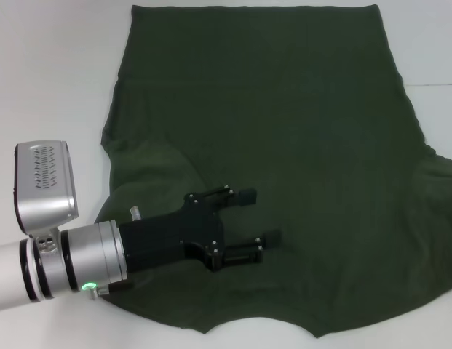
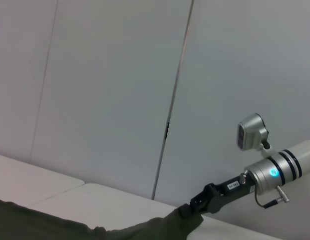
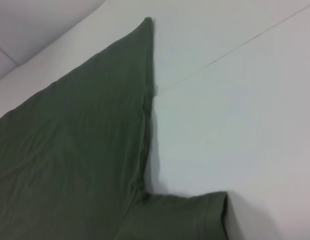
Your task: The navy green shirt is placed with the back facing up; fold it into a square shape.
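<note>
The navy green shirt (image 1: 284, 131) lies spread on the white table, straight hem at the far side and curved neckline at the near edge. My left gripper (image 1: 260, 217) hovers open over its near-left part, with nothing between its fingers (image 1: 246, 195). A rumpled sleeve area (image 1: 149, 171) lies just behind the left wrist. The right wrist view shows the shirt's side edge (image 3: 145, 110) and a sleeve (image 3: 194, 215) held up off the table. My right gripper (image 2: 204, 199) appears far off in the left wrist view, at the shirt's far edge (image 2: 184, 217); it holds the cloth.
White table surface (image 1: 51, 73) surrounds the shirt on the left and far right (image 1: 437, 58). A table seam (image 3: 234, 47) runs beside the shirt. Grey wall panels (image 2: 110, 90) stand behind the table.
</note>
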Controlling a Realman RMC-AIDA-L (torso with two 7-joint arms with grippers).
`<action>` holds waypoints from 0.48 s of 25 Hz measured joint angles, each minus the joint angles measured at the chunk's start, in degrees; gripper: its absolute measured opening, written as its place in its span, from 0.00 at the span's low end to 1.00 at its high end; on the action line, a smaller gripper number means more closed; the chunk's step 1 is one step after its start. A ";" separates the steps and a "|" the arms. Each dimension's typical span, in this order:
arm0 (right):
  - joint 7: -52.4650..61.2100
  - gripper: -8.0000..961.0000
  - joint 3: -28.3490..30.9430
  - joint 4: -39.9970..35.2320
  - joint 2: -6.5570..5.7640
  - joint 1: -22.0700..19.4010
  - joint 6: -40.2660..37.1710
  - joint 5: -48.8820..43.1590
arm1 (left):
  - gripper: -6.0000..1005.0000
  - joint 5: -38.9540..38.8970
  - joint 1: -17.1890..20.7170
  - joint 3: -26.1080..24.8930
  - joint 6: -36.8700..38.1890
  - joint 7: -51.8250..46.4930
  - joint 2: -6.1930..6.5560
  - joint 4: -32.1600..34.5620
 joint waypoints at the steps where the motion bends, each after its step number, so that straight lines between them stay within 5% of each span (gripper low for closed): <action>1: 0.00 0.04 0.00 -0.30 0.09 0.01 0.31 0.00 | 0.81 0.00 -0.02 0.00 0.00 -0.02 0.00 0.00; 12: -1.15 0.05 0.00 -1.36 0.65 1.54 1.32 0.12 | 0.81 0.00 -0.18 -0.01 -0.19 -0.06 0.00 -0.01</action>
